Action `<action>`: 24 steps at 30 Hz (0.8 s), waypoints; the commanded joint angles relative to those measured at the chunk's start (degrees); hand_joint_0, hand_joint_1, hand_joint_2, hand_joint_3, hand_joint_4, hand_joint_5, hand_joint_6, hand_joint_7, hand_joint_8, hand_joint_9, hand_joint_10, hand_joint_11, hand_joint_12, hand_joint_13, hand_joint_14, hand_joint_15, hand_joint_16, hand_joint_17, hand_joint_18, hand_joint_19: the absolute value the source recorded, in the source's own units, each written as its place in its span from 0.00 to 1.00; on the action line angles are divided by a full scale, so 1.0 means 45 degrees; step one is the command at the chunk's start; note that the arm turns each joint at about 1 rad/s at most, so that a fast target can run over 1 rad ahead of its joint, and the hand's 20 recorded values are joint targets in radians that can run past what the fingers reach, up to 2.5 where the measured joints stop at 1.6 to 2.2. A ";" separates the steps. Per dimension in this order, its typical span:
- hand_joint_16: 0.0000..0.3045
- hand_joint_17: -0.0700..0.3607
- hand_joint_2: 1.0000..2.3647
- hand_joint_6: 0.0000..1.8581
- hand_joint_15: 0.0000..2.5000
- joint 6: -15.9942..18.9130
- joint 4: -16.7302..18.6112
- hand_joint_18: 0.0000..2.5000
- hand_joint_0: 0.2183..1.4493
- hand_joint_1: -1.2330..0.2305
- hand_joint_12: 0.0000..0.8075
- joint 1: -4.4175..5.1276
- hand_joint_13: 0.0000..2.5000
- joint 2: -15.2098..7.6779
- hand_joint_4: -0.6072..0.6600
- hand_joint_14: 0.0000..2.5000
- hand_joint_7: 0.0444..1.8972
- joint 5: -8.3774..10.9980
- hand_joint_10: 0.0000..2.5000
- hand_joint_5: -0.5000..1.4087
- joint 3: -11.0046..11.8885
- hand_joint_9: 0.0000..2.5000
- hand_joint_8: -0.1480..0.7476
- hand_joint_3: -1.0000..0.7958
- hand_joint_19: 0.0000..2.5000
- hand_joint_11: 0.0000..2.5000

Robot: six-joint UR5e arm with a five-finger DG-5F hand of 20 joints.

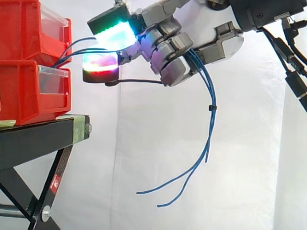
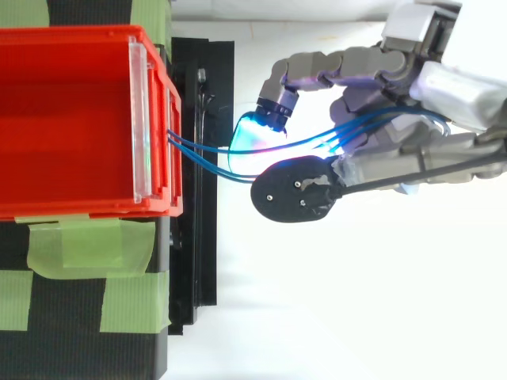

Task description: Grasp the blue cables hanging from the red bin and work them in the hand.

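Robot hand (image 1: 168,51): raised just beside the front of the upper red bin (image 1: 21,28), level with the point where the blue cables (image 2: 317,138) leave it. It is clenched, with the fingers curled round the cables. Two glowing fingertips (image 1: 114,34) are held out toward the bin, apparently to steer the strands where they come off its front.

Blue cables: several thin strands, anchored at the bin's front edge. They are stretched across the short gap to the robot hand in a shallow curve, not pulled tight. Behind the curled fingers they are bundled by a small black cable tie (image 1: 211,108). Below that the loose ends hang free in front of the white curtain (image 1: 144,153), splayed apart and touching nothing.

Red bins: two are stacked on a black stand (image 1: 38,136). Green tape (image 2: 87,245) is laid beside the bin, probably to keep it from being dragged forward when the cables are pulled.

Task stage, as judged: the grasp is made, and the working of the cables in the robot hand appears to be under way.
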 commanded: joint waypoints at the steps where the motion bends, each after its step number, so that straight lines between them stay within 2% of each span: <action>1: 0.20 0.47 0.01 0.05 0.76 -0.0108 0.0001 0.48 0.55 0.39 0.65 -0.0053 0.33 0.0000 0.68 1.00 0.66 0.0012 1.00 0.40 0.0001 0.31 0.74 0.28 0.55 1.00; 5: 0.20 0.47 0.01 0.05 0.76 -0.0205 0.0001 0.48 0.52 0.40 0.65 -0.0131 0.33 0.0000 0.68 1.00 0.67 0.0032 1.00 0.40 0.0001 0.31 0.74 0.18 0.55 1.00; 9: 0.20 0.47 0.01 0.08 0.76 -0.0205 -0.0058 0.48 0.52 0.40 0.65 -0.0190 0.33 0.0000 0.68 1.00 0.66 0.0071 1.00 0.40 0.0001 0.31 0.74 0.15 0.55 1.00; 17: 0.20 0.47 0.01 0.13 0.76 -0.0244 -0.0234 0.48 0.51 0.41 0.65 -0.0268 0.33 0.0078 0.69 1.00 0.65 0.0305 1.00 0.40 0.0001 0.31 0.74 0.12 0.55 1.00; 24: 0.20 0.47 0.01 0.16 0.76 -0.0400 -0.0195 0.48 0.51 0.41 0.65 -0.0346 0.33 0.0215 0.69 1.00 0.64 0.0891 1.00 0.40 0.0001 0.31 0.74 0.10 0.55 1.00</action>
